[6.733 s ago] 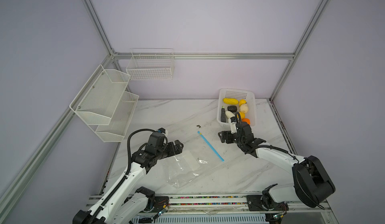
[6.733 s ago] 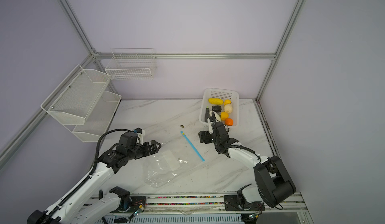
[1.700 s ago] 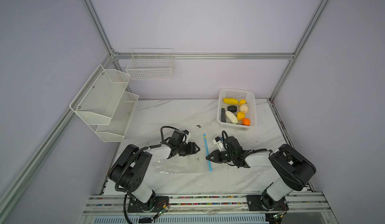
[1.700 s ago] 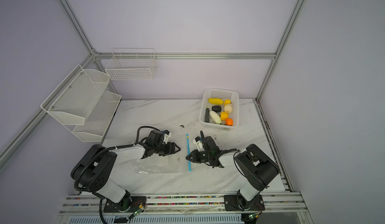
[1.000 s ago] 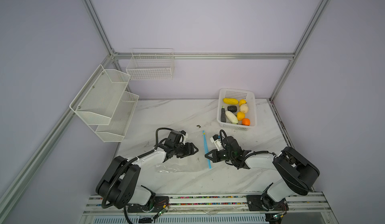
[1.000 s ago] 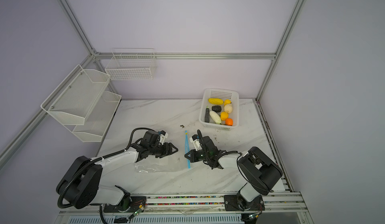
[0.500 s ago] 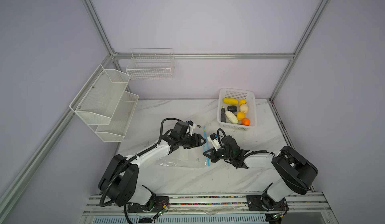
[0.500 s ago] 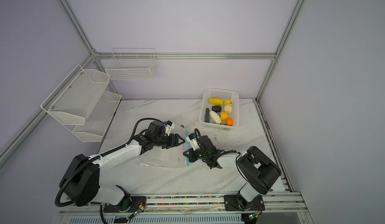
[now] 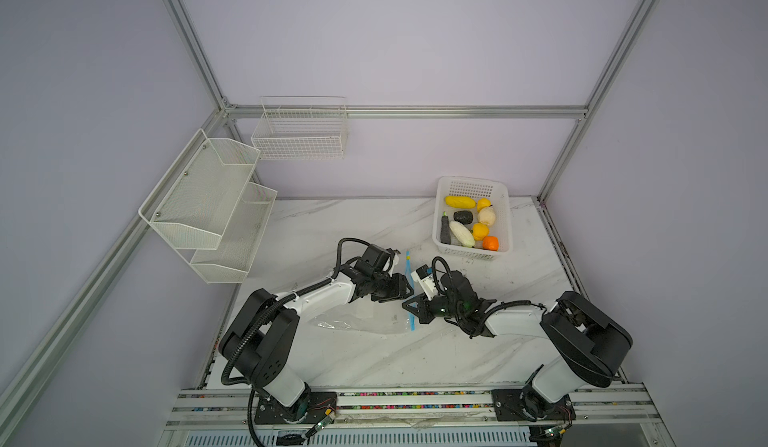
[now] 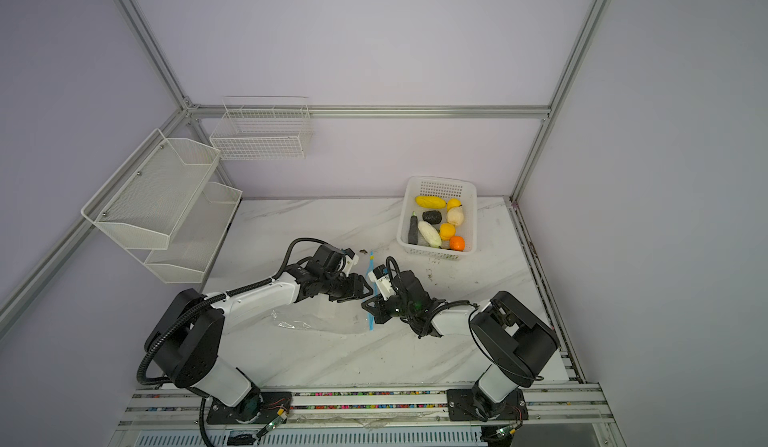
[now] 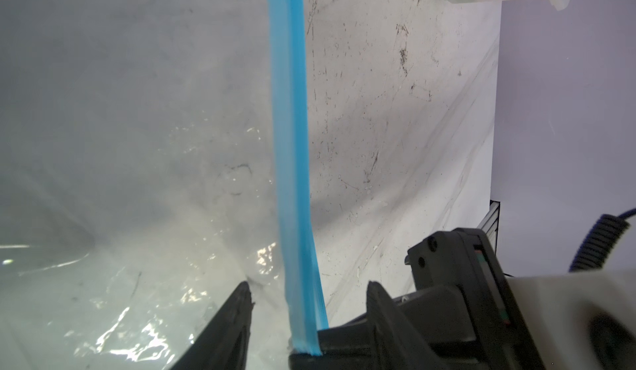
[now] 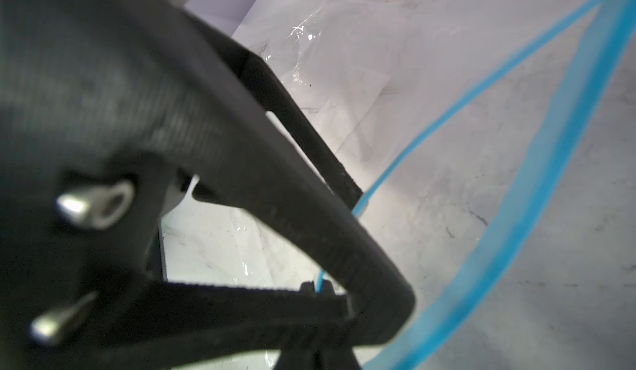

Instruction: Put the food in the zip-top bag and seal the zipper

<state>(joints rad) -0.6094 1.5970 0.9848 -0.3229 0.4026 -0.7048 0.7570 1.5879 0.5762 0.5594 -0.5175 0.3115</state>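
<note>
One crinkly clear zip-top bag (image 9: 365, 320) lies on the marble table (image 9: 332, 224) between two grippers. Its light-blue zipper strip (image 11: 289, 144) passes between the left gripper's (image 9: 404, 292) parted jaws; the right gripper (image 9: 409, 307) pinches it. Eight small toy foods (image 9: 480, 231) sit apart in one white perforated basket (image 9: 469, 253).

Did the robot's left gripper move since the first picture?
Yes. In a top view the left gripper has moved right, closer to the white perforated plastic basket.
</note>
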